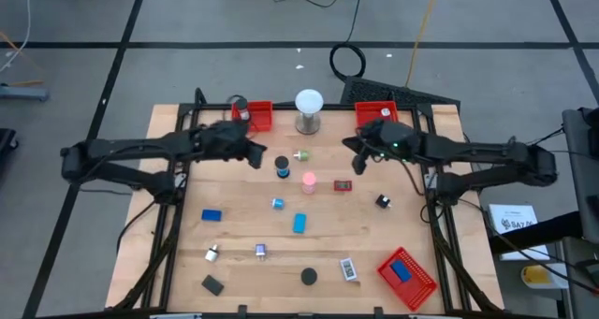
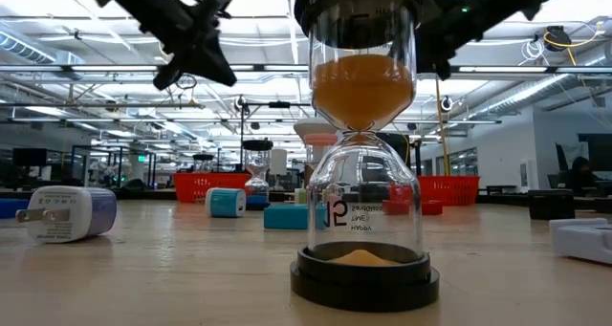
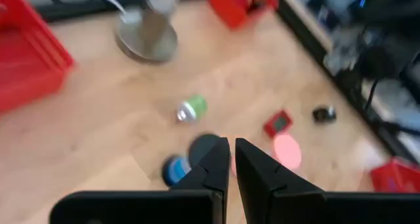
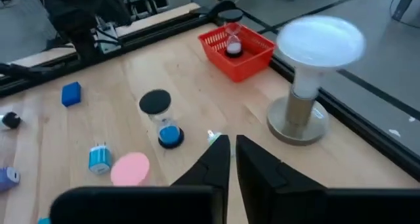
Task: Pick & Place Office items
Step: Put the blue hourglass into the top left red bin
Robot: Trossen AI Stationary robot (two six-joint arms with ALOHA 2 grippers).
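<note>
Hovering arms: both dark arms hang above the far half of the light wooden table [image 1: 234,235], and neither carries anything.
Left gripper [image 1: 257,157]: it is above the table just left of the small hourglass with black caps and blue sand [image 1: 283,167]. Its two fingers are pressed together with nothing between them, as the left wrist view shows [image 3: 231,159].
Right gripper [image 1: 357,163]: it is above the table, right of the white globe lamp on a metal base [image 1: 309,111]. Its fingers are also together and empty [image 4: 231,159].
Red mesh trays: one red mesh tray [image 1: 255,114] stands at the far edge left of the lamp, with a small hourglass inside it [image 4: 231,41]. A second tray [image 1: 376,113] stands at the far edge right of the lamp. A third tray [image 1: 408,278] lies near the front right corner, and a blue block [image 1: 401,269] is inside it.
Items in the middle: a small green and silver piece [image 1: 300,155] lies beside the blue-sand hourglass, a small hourglass with pink caps stands close in front of them, and a small red square item [image 1: 343,185] is right of the pink-capped hourglass.
Items nearer the front: a blue rectangular block [image 1: 211,215], a light blue block [image 1: 299,224], a black flat block [image 1: 212,284] and a white item [image 1: 348,268] lie spread out on the wood, well apart.
Right side: a small black item [image 1: 383,201] lies alone on the table.
Front edge: in the low view a tall hourglass with orange sand [image 2: 363,144] stands upright, with a white and blue plug adapter [image 2: 69,214] lying to the side.
</note>
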